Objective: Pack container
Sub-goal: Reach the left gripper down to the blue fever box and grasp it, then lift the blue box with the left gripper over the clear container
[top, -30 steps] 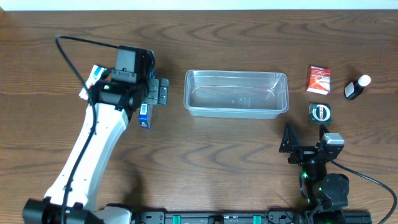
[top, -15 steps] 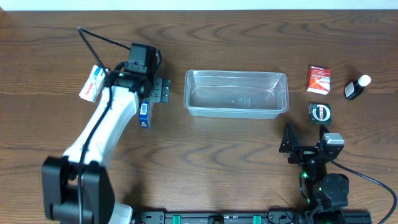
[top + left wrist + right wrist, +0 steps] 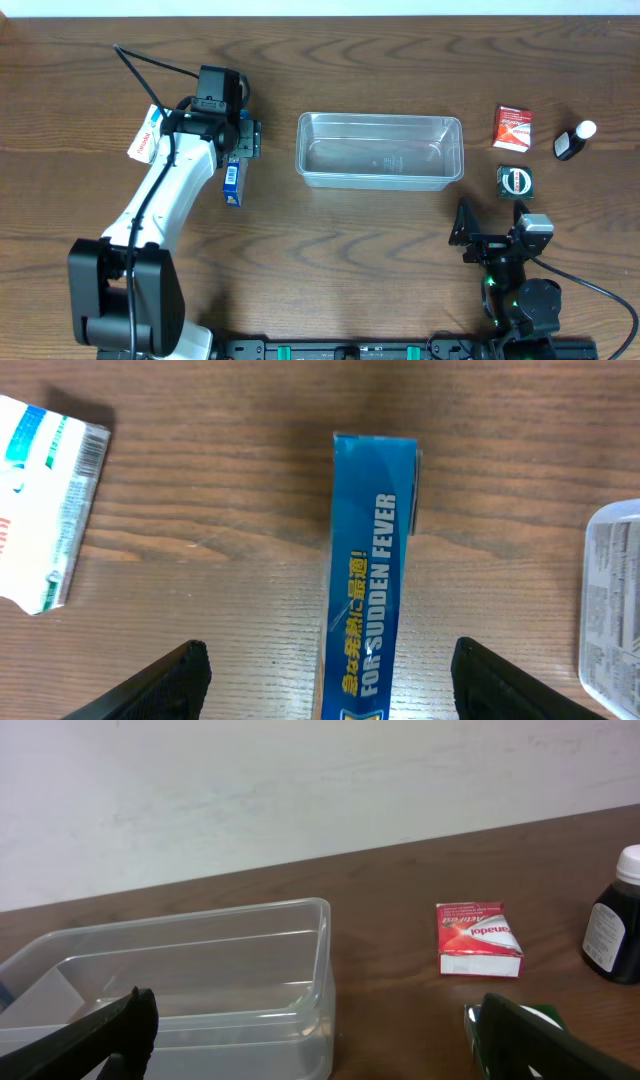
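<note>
The clear container (image 3: 380, 150) stands empty at the table's middle, and its rim shows in the left wrist view (image 3: 612, 610) and the right wrist view (image 3: 200, 970). A narrow blue box (image 3: 232, 184) marked "FOR SUDDEN FEVER" (image 3: 365, 580) lies left of it. My left gripper (image 3: 243, 140) hovers over the box's far end, open. Its two fingers straddle the box with wood showing on both sides (image 3: 325, 665). My right gripper (image 3: 490, 228) rests open near the front right, facing the container's end wall (image 3: 315, 1040).
A white box (image 3: 145, 135) lies left of the blue one (image 3: 45, 510). At the right are a red box (image 3: 512, 128) (image 3: 478, 938), a small green-and-black box (image 3: 516, 181) and a dark bottle with a white cap (image 3: 573, 142) (image 3: 615, 920).
My left arm has swung and lined its wrist up over the blue box, and its jaws have drawn somewhat closer together. The right arm has not moved.
</note>
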### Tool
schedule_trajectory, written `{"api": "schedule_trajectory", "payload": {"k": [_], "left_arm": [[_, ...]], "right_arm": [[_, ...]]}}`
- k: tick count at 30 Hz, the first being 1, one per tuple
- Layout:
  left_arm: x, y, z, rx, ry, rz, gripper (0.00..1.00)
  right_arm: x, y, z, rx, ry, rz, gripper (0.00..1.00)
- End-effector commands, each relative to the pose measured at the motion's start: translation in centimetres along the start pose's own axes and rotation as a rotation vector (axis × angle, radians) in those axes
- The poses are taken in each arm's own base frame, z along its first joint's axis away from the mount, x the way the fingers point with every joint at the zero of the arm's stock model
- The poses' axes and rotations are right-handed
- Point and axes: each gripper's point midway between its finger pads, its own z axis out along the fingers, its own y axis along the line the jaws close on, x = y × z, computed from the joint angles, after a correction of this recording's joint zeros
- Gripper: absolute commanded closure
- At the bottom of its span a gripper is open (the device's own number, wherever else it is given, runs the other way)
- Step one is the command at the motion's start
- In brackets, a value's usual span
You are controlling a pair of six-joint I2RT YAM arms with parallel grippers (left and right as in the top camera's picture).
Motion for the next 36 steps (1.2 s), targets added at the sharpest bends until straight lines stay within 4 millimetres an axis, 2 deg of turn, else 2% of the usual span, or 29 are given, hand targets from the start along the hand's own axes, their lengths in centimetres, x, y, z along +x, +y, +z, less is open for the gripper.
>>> {"api": "schedule_trajectory", "payload": {"k": [1, 3, 7, 12, 17, 22, 24, 27, 30, 32, 33, 34, 36], "left_arm": [[0.3, -0.2, 1.1, 0.006, 0.030, -0.015, 0.26], [0.4, -0.2, 1.4, 0.006, 0.038, -0.014, 0.30], [0.4, -0.4, 1.4, 0.014, 0.039, -0.014, 0.52], [0.8, -0.9, 1.4, 0.046, 0.053, -0.014, 0.56], [1.2, -0.8, 1.4, 0.044, 0.068, -0.012, 0.73], [1.2, -0.8, 1.2, 0.044, 0.067, -0.012, 0.81], [0.7, -0.8, 0.6, 0.046, 0.045, 0.011, 0.90], [-0.7, -0.8, -1.4, 0.053, -0.034, 0.098, 0.92], [-3.0, -0.9, -5.1, 0.053, -0.173, 0.208, 0.92], [-4.7, -1.1, -8.4, 0.045, -0.295, 0.287, 0.93], [-5.8, -1.4, -10.8, 0.040, -0.381, 0.327, 0.93], [-6.3, -1.5, -12.2, 0.037, -0.428, 0.344, 0.94], [-7.4, -2.2, -16.1, 0.034, -0.556, 0.394, 0.94]], "right_arm": [[0.1, -0.2, 0.0, 0.008, 0.002, -0.013, 0.01], [0.1, -0.2, 0.0, 0.008, 0.002, -0.013, 0.01], [0.1, -0.2, 0.0, 0.008, 0.002, -0.013, 0.01], [0.1, -0.2, 0.0, 0.008, 0.002, -0.013, 0.01], [0.1, -0.2, 0.0, 0.008, 0.002, -0.013, 0.01], [0.1, -0.2, 0.0, 0.008, 0.002, -0.013, 0.01], [0.1, -0.2, 0.0, 0.008, 0.002, -0.013, 0.01], [0.1, -0.2, 0.0, 0.008, 0.002, -0.013, 0.01], [0.1, -0.2, 0.0, 0.008, 0.002, -0.013, 0.01], [0.1, -0.2, 0.0, 0.008, 0.002, -0.013, 0.01], [0.1, -0.2, 0.0, 0.008, 0.002, -0.013, 0.01], [0.1, -0.2, 0.0, 0.008, 0.002, -0.013, 0.01], [0.1, -0.2, 0.0, 0.008, 0.002, -0.013, 0.01]]}}
